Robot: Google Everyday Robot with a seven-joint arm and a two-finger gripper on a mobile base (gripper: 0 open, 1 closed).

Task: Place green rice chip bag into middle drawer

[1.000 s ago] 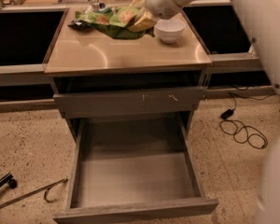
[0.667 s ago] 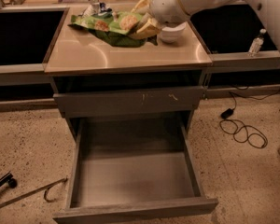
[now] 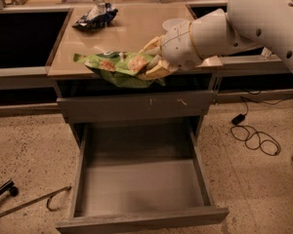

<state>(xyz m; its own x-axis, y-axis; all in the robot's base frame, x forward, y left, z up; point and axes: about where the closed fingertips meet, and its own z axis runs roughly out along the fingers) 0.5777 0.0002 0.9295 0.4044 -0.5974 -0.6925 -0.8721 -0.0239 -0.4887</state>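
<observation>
Gripper (image 3: 154, 58) clamped on right end of green rice chip bag (image 3: 118, 68). Bag hangs off counter's (image 3: 63, 57) near edge, above open middle drawer (image 3: 136, 222). Risks I see: limp bag snags scratched drawer front (image 3: 132, 106) going down; release too far fwd, bag lands on floor.

Pincer (image 3: 152, 58) grips chip bag (image 3: 113, 66) above the middle drawer (image 3: 141, 222).

Gripper (image 3: 154, 58) by the counter (image 3: 136, 28) — covering one end of the green rice chip bag (image 3: 115, 65).
</observation>
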